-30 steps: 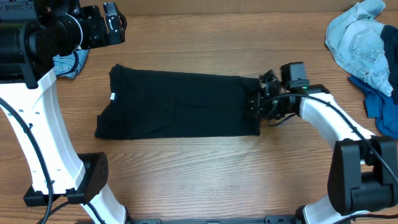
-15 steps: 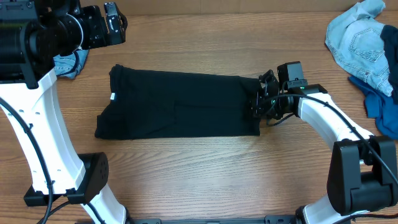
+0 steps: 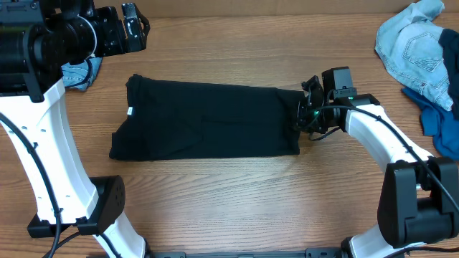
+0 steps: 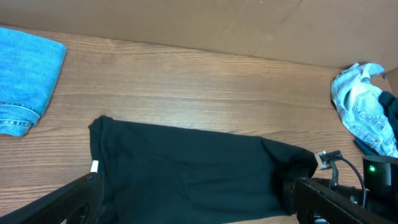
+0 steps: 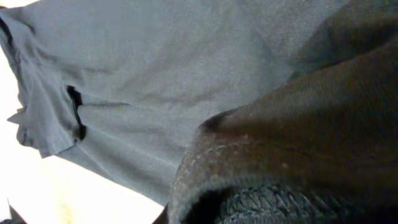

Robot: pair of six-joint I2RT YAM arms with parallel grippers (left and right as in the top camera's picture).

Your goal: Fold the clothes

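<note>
The black T-shirt [image 3: 208, 118] lies on the wooden table as a long flat rectangle, its small white tag [image 3: 130, 110] at the left end. My right gripper [image 3: 305, 115] is at the shirt's right edge and shut on the fabric there. In the right wrist view the shirt [image 5: 155, 81] fills the frame and drapes over a finger pad [image 5: 280, 208]. My left gripper [image 3: 133, 29] is held high at the far left, open and empty. In the left wrist view its fingers [image 4: 199, 205] frame the shirt [image 4: 186, 168] from above.
A crumpled light-blue denim piece [image 3: 412, 43] and a royal-blue garment [image 3: 437, 122] lie at the far right. A folded denim piece [image 3: 75, 72] lies at the far left, under the left arm, also in the left wrist view [image 4: 25, 81].
My right gripper has shifted slightly toward the far side of the table at the shirt's right edge. The shirt and left arm have not moved.
</note>
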